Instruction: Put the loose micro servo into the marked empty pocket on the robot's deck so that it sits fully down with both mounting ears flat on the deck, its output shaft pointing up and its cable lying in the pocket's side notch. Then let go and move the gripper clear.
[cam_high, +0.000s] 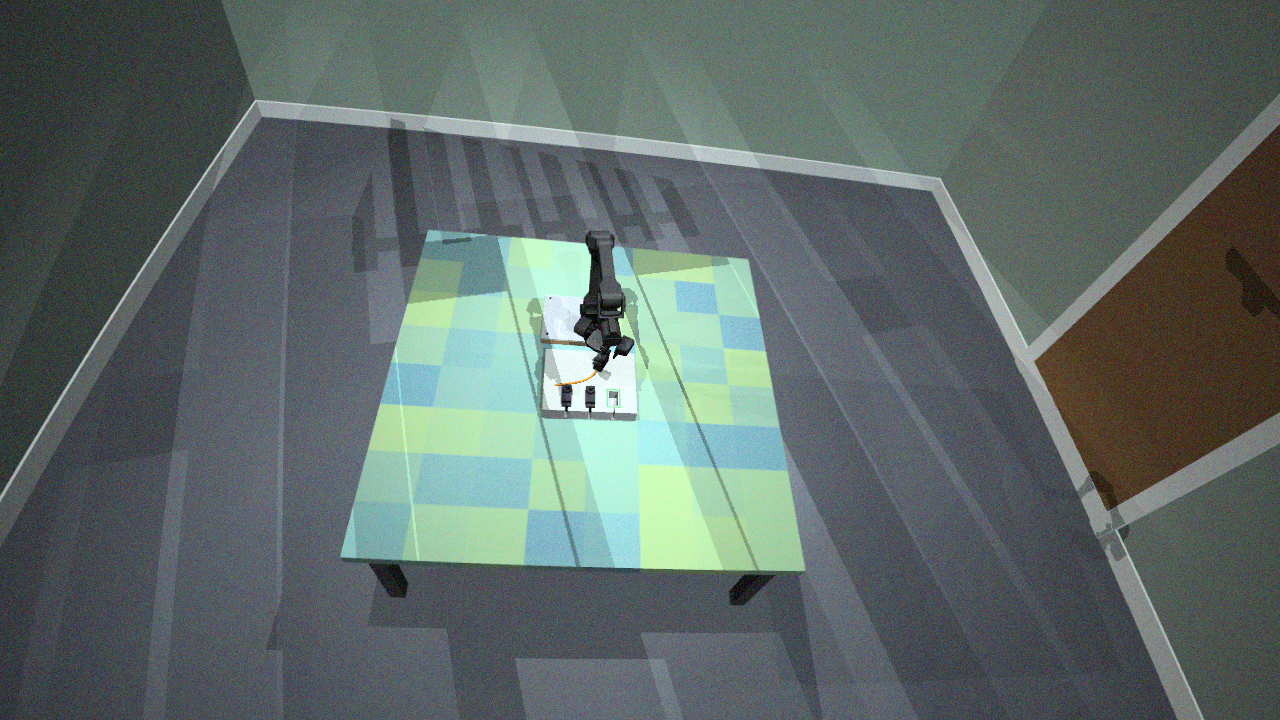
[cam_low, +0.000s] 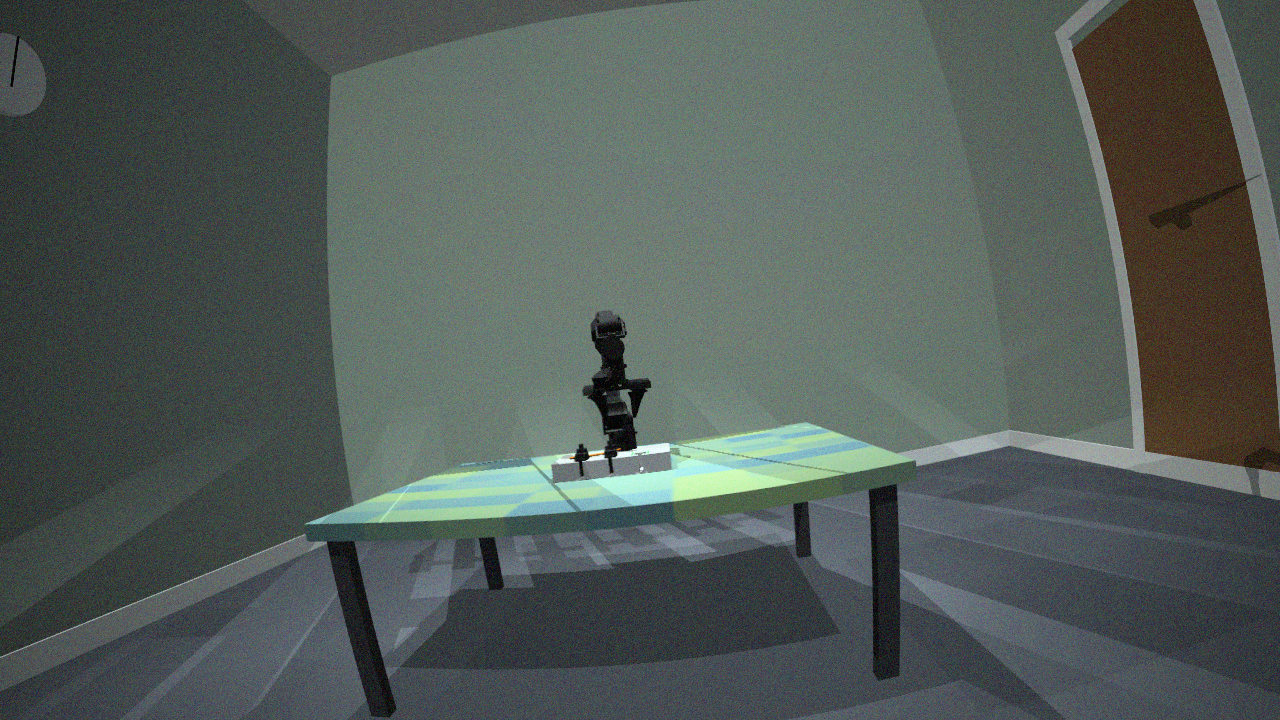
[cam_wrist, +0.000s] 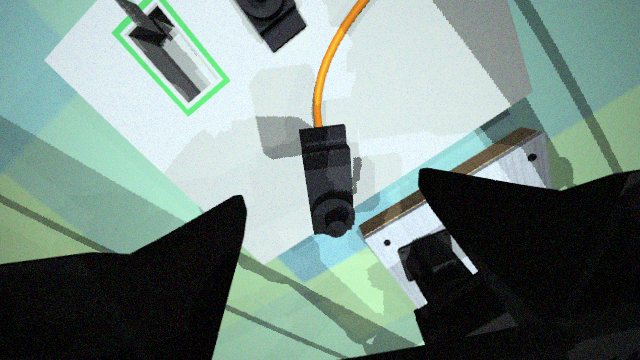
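The loose black micro servo (cam_high: 600, 361) (cam_wrist: 326, 170) rests on the white deck (cam_high: 572, 362) (cam_wrist: 100, 65) (cam_low: 657, 462), near its edge on the arm's side. Its round output shaft (cam_wrist: 335, 216) faces the wrist camera, and its orange cable (cam_wrist: 325, 65) (cam_high: 581, 380) curves away over the deck. The empty pocket (cam_wrist: 165, 67) (cam_high: 613, 397) has a green outline (cam_wrist: 152, 73) and lies turned relative to the servo. My gripper (cam_wrist: 332, 190) (cam_low: 619, 413) is open above the deck, with one fingertip on each side of the servo in the wrist view. The mounting ears are hard to make out.
Two seated servos (cam_high: 566, 394) (cam_high: 589, 396) stand in a row beside the pocket; one seated servo (cam_wrist: 285, 30) shows partly in the wrist view. A white plate (cam_high: 559, 317) (cam_wrist: 505, 170) with a brown edge lies under the arm's base, just behind the deck.
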